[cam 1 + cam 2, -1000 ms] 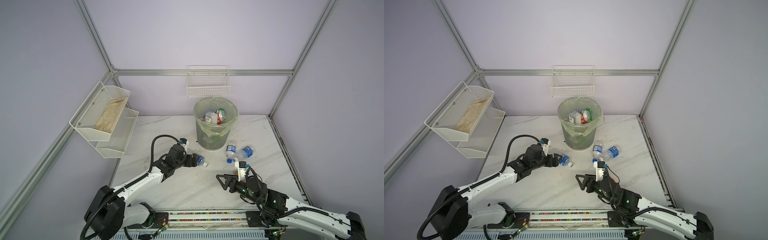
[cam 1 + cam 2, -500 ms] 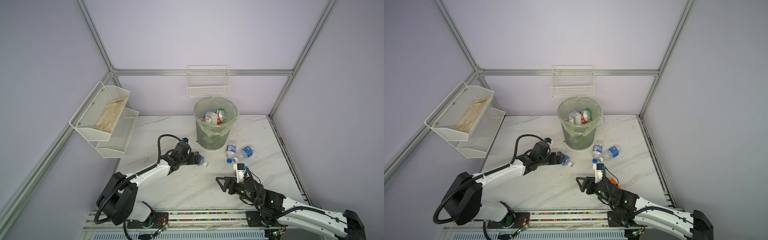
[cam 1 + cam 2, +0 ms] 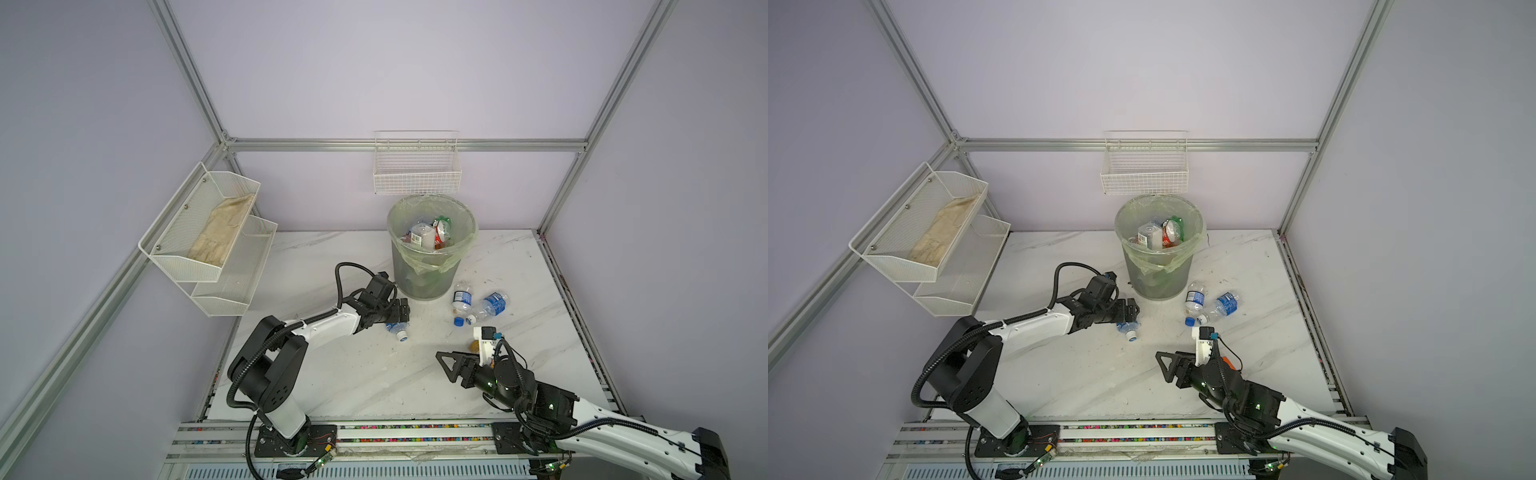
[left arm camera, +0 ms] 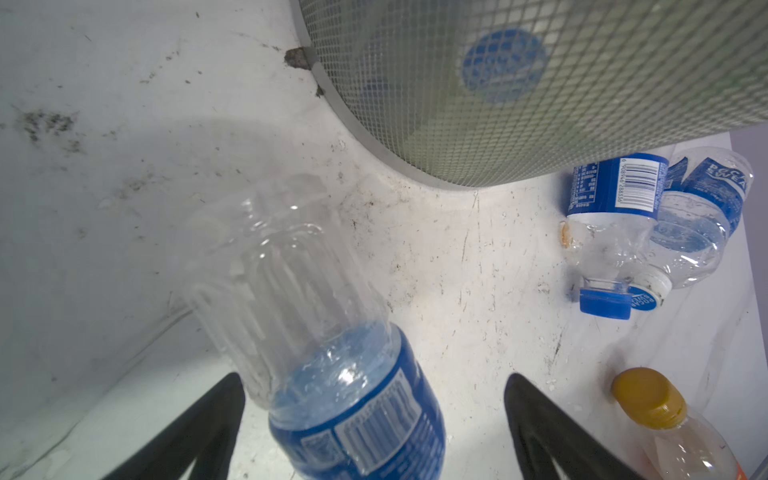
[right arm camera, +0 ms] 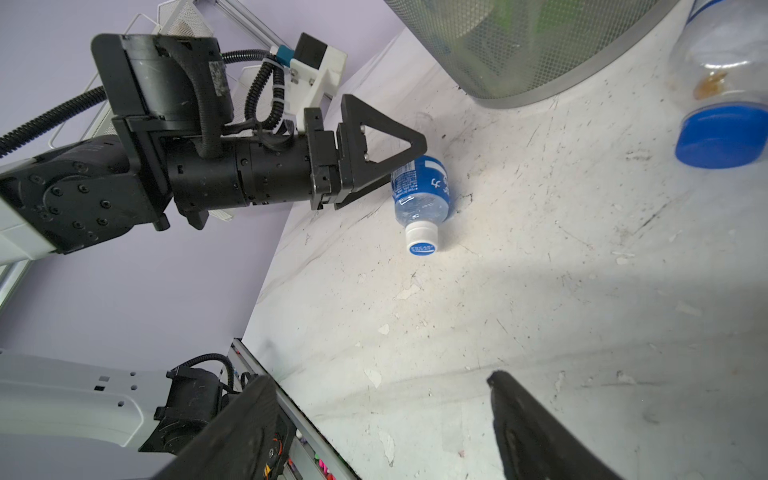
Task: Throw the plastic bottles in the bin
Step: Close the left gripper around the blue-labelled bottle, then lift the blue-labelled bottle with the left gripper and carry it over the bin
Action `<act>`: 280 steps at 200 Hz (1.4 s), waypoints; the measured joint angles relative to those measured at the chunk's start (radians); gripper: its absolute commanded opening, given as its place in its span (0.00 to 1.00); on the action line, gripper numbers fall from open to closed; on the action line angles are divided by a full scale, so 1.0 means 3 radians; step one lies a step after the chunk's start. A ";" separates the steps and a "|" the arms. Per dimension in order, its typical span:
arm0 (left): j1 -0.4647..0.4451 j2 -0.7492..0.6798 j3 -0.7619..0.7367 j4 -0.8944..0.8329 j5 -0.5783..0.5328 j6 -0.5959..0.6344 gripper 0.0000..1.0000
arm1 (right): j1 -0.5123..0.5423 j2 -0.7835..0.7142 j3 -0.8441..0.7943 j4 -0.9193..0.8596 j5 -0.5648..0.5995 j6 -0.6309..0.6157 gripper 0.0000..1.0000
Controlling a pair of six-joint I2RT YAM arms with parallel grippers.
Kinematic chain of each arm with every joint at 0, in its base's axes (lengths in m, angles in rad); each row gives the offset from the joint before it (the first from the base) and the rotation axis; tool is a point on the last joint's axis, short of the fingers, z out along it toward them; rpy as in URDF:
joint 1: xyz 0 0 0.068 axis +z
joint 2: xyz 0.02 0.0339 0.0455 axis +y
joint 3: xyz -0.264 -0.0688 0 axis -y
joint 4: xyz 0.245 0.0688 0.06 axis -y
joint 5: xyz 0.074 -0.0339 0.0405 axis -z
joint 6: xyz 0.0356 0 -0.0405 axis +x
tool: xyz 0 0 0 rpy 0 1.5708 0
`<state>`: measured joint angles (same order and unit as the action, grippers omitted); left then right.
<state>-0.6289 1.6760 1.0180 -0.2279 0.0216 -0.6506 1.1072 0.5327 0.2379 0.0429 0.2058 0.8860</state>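
Now the left pincer [image 4: 374,384] stands apart around a blue-labelled bottle [image 4: 316,324] lying on the counter [image 4: 478,249], near-left of the bin [image 4: 498,104]. When it closes, the round bottle may slip away. The right pincer [image 5: 380,380] is apart and empty.

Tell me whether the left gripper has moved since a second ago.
Yes. The left gripper has moved toward the base of the bin, and its open jaws now flank the blue-labelled bottle lying there.

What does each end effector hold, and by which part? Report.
Nothing is held. The left end effector is open, straddling a blue-labelled bottle lying on the table, not clamping it. The right end effector is open and empty.
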 measured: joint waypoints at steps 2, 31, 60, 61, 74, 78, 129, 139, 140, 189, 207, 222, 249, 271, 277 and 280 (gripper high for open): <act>-0.0005 0.0011 0.0008 0.0000 -0.0001 0.0000 0.94 | 0.0000 0.0000 0.0000 -0.0004 0.0000 0.0000 0.83; -0.0085 0.0146 0.0078 -0.0069 -0.0023 0.0029 0.89 | 0.0000 0.0000 -0.0003 -0.0039 0.0001 0.0004 0.83; -0.0186 0.0189 0.0085 -0.0173 -0.0111 0.0081 0.64 | 0.0000 -0.0036 -0.0003 -0.0070 0.0001 0.0017 0.83; -0.0187 0.0189 0.0085 -0.0174 -0.0114 0.0090 0.63 | 0.0000 -0.0037 -0.0003 -0.0071 0.0001 0.0017 0.83; -0.0226 0.0184 0.0085 -0.0170 -0.0168 0.0100 0.43 | 0.0000 -0.0061 -0.0003 -0.0095 0.0001 0.0024 0.83; -0.0234 0.0173 0.0085 -0.0165 -0.0182 0.0109 0.39 | 0.0000 -0.0071 -0.0003 -0.0103 0.0003 0.0025 0.83; -0.0268 -0.0150 0.0075 -0.0341 -0.0327 0.0226 0.27 | 0.0000 -0.0196 -0.0003 -0.0161 0.0048 0.0036 0.83; -0.0268 -0.0289 0.0075 -0.0371 -0.0360 0.0239 0.27 | 0.0000 -0.0196 -0.0003 -0.0184 0.0053 0.0037 0.83; -0.0268 -0.0306 0.0075 -0.0374 -0.0362 0.0240 0.27 | 0.0000 -0.0196 -0.0003 -0.0184 0.0053 0.0037 0.83; -0.0268 -0.1076 0.0075 -0.0450 -0.0472 0.0328 0.26 | 0.0000 -0.0159 0.0005 -0.0223 0.0057 0.0036 0.83; -0.0268 -0.1364 0.0075 -0.0455 -0.0537 0.0361 0.25 | 0.0000 -0.0158 0.0015 -0.0258 0.0057 0.0036 0.83; -0.0268 -0.1595 0.0076 -0.0460 -0.0593 0.0381 0.24 | 0.0000 -0.0159 0.0024 -0.0270 0.0055 0.0036 0.82; -0.0284 -0.1984 0.0076 -0.0427 -0.0696 0.0435 0.24 | 0.0000 -0.0168 0.0024 -0.0282 0.0053 0.0037 0.82; -0.0314 -0.2260 0.0076 -0.0259 -0.0744 0.0540 0.24 | 0.0000 -0.0174 0.0024 -0.0284 0.0051 0.0038 0.82; -0.0320 -0.2321 0.0076 -0.0188 -0.0752 0.0571 0.25 | 0.0000 -0.0179 0.0024 -0.0284 0.0051 0.0038 0.82; -0.0327 -0.2350 0.0076 -0.0145 -0.0757 0.0590 0.24 | 0.0000 -0.0186 0.0024 -0.0284 0.0051 0.0038 0.82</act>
<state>-0.7269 0.9710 1.0409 -0.2714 -0.2054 -0.4736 1.1072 0.4770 0.2451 -0.0422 0.2211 0.8974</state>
